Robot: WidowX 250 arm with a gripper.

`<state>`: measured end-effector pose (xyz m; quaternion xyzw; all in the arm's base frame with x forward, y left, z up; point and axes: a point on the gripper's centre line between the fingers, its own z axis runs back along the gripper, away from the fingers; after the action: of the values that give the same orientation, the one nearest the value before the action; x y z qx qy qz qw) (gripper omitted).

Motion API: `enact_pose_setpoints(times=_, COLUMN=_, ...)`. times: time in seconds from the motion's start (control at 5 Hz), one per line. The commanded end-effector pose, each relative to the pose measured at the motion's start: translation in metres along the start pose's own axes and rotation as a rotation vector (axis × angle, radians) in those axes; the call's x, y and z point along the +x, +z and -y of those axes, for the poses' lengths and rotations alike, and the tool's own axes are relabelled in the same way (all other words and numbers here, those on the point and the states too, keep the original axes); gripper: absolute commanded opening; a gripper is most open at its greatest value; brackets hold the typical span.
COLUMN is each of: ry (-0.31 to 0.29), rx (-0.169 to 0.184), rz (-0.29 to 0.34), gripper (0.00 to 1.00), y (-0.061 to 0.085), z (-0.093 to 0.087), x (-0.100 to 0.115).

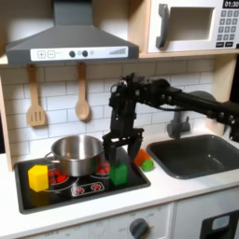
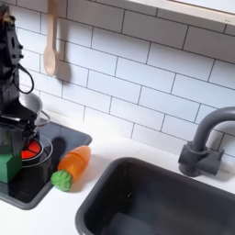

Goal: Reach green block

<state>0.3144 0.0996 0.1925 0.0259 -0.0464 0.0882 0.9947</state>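
Note:
In the first exterior view the green block (image 1: pixel 119 174) stands on the black toy stovetop (image 1: pixel 89 191), just right of the steel pot (image 1: pixel 75 154). My gripper (image 1: pixel 122 159) points straight down directly over the block. It is open, with its fingers spread at about the block's top edge and nothing held between them. In the second exterior view the green block (image 2: pixel 8 166) shows at the left edge, under the black arm (image 2: pixel 9 83).
A yellow block (image 1: pixel 37 177) sits on the stove's left side. An orange toy with a green tip (image 1: pixel 145 161) (image 2: pixel 72 165) lies between stove and sink (image 1: pixel 201 157). A grey faucet (image 2: pixel 204 145) stands behind the sink. Wooden utensils (image 1: pixel 82 98) hang on the tiled wall.

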Motion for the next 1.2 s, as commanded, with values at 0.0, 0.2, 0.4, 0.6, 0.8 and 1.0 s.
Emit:
enact_pose_setpoints(times=0.0, ry=-0.017, rx=-0.008, rz=-0.023, gripper=1.00, y=-0.011, z=-0.001, x=-0.001)
enact_pose_setpoints(times=0.2, ry=-0.027, rx=-0.003, rz=-0.031, gripper=1.00, y=-0.016, z=0.000, x=0.000)
enact_pose_setpoints(times=0.4, ry=-0.017, rx=-0.021, rz=-0.051, gripper=1.00, y=-0.028, z=0.001, x=0.002)
enact_pose_setpoints(times=0.6, ry=-0.027, rx=-0.006, rz=-0.051, gripper=1.00, y=-0.037, z=-0.004, x=0.005)
enact_pose_setpoints(times=0.8, ry=-0.033, rx=-0.020, rz=-0.046, gripper=1.00, y=-0.044, z=-0.005, x=0.006)
enact_pose_setpoints(times=1.0, ry=-0.068, rx=-0.027, rz=-0.048, gripper=1.00, y=-0.051, z=0.003, x=0.005)
